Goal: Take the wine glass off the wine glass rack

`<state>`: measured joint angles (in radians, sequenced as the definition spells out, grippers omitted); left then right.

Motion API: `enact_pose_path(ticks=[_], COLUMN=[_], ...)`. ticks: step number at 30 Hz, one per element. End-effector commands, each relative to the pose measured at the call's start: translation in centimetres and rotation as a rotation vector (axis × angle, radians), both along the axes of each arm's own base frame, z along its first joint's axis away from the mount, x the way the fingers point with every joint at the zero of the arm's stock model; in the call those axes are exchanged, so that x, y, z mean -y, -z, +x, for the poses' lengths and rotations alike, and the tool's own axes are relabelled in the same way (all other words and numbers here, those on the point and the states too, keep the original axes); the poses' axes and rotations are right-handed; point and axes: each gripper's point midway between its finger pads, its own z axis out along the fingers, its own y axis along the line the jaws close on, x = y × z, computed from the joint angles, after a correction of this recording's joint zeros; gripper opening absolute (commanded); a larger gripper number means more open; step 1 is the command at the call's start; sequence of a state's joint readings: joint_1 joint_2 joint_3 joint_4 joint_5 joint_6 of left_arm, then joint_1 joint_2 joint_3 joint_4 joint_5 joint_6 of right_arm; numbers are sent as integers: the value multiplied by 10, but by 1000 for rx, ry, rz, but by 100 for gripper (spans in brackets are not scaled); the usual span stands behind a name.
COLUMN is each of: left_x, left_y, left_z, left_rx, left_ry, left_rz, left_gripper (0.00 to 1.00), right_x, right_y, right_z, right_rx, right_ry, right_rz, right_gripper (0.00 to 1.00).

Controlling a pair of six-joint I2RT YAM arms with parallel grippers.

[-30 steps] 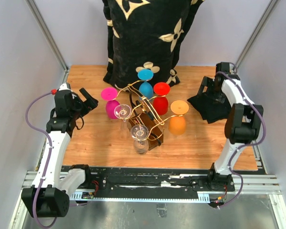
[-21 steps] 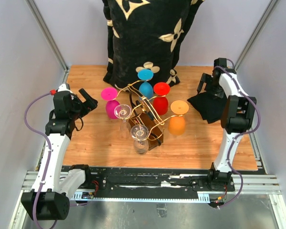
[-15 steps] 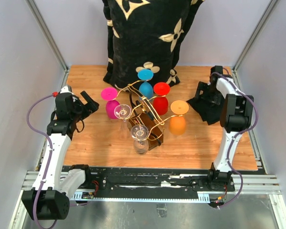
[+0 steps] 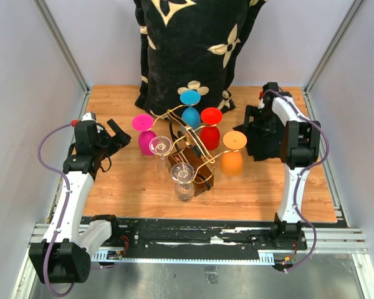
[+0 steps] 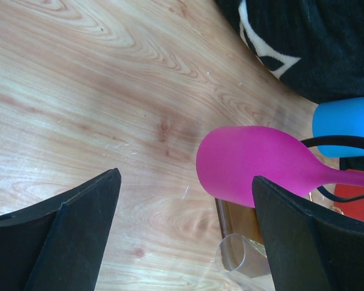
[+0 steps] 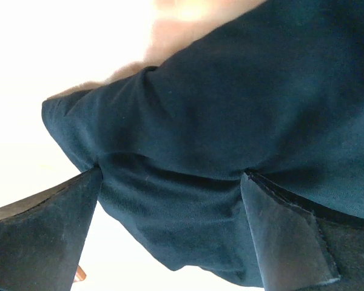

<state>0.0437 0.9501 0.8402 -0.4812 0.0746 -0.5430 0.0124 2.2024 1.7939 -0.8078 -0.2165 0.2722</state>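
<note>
Here the wine glass rack (image 4: pixel 203 175) holds coloured glasses (image 4: pixel 210 128) and clear glasses (image 4: pixel 160 147).

The wine glass rack (image 4: pixel 193 152) is set mid-tabletop (image 4: pixel 124 187), and glasses (image 4: pixel 182 174) are hung on it. The left gripper (image 4: pixel 117 134) is held open near the pink glass (image 4: pixel 146 142); the right gripper (image 4: pixel 255 124) is placed over a black cloth (image 4: pixel 268 149).

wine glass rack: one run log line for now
left gripper: open, facing pink glass, apart | right gripper: open, at black cloth | wine glass rack: glasses on, none gripped
</note>
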Motion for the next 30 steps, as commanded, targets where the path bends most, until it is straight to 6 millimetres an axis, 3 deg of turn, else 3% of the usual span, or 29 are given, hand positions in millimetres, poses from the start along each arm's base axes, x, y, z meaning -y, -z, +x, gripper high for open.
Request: enact_pose_path(ticks=[1, 9, 11, 13, 19, 26, 30], left_x=[1, -3, -3, -3, 1, -3, -8], left_y=[-11, -16, -17, -18, -19, -21, -19], left_z=[-3, -7, -7, -7, -6, -7, -7], left_rx=[35, 32, 32, 35, 34, 28, 5], left_ry=[5, -1, 1, 3, 10, 0, -15], left_rz=[-5, 24, 25, 25, 4, 25, 47], left_gripper=[95, 95, 95, 95, 95, 95, 95], right_x=[33, 141, 160, 166, 145, 81, 56], right_y=[20, 19, 16, 10, -7, -12, -28], right_z=[22, 37, 45, 62, 120, 172, 203], right_rx=[-37, -17, 12, 77, 268, 408, 543], right_ry=[59, 310, 325, 292, 221, 56, -16], right_rz=[-86, -287, -306, -294, -165, -46, -23], right_gripper=[98, 98, 98, 99, 98, 98, 99])
